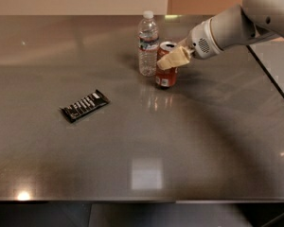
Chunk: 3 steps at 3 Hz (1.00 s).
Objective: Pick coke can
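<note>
The coke can point(166, 74) is small and red-orange with a silver top and a white patch near its base. It is upright just above the grey metal table point(146, 141), just right of a taller clear water bottle point(147, 44) with a white cap. My gripper point(170, 60) reaches in from the upper right on a white arm point(227, 30). Its tan tip lies across the can's upper front. The can's base is just off the table.
A black snack bar wrapper point(85, 105) lies flat to the left of the middle. The table's right edge point(270, 74) runs diagonally, with a lighter surface beyond it. A wall stands behind the table.
</note>
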Motion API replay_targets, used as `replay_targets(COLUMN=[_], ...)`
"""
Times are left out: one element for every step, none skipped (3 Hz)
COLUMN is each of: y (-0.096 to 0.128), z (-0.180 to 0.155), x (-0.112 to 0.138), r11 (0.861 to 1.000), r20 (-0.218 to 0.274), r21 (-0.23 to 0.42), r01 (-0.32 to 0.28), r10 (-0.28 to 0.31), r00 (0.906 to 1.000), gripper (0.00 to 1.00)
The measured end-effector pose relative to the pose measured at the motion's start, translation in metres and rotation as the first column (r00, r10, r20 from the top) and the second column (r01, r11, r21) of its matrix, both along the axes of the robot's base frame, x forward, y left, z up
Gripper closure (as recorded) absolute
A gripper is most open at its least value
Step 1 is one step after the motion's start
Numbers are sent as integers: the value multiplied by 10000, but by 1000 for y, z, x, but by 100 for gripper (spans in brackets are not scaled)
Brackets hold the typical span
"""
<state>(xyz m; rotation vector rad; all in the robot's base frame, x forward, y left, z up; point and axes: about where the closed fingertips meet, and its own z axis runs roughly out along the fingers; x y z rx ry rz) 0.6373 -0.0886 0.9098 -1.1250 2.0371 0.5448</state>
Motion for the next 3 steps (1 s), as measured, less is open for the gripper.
replay_targets(y=[-14, -22, -25], z=[26, 52, 87], x=[-2, -3, -9], r11=[9978, 9911, 9774], r20=[99, 117, 242], r21=[646, 1150, 1413], r01=[-160, -674, -1573], r10=[154, 665, 1554], r00=[9998, 9977, 9876], gripper=[96, 100, 100])
